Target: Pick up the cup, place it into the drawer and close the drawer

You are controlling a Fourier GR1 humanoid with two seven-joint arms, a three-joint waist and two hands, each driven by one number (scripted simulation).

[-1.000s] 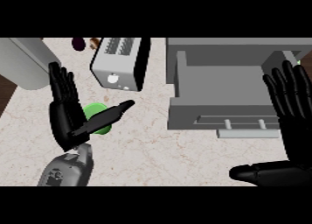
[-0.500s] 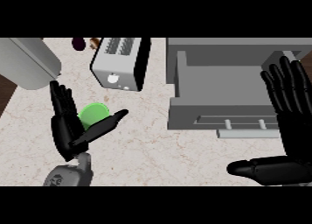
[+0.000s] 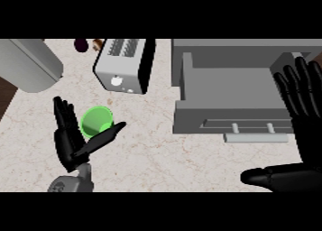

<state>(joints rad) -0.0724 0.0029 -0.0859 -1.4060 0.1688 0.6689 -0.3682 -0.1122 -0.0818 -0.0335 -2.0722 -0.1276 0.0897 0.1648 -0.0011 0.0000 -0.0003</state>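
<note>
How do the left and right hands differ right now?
The left hand sits at the view's left with the green cup between its fingers and thumb; the right hand is at the right edge, beside the open drawer, with nothing near its palm. The left hand shows smaller in view, the right larger. Both are black, open, fingers straight.

Marble-look counter (image 3: pixel 163 149), matt grey drawer (image 3: pixel 230 97), translucent-looking green cup (image 3: pixel 96 122).
</note>
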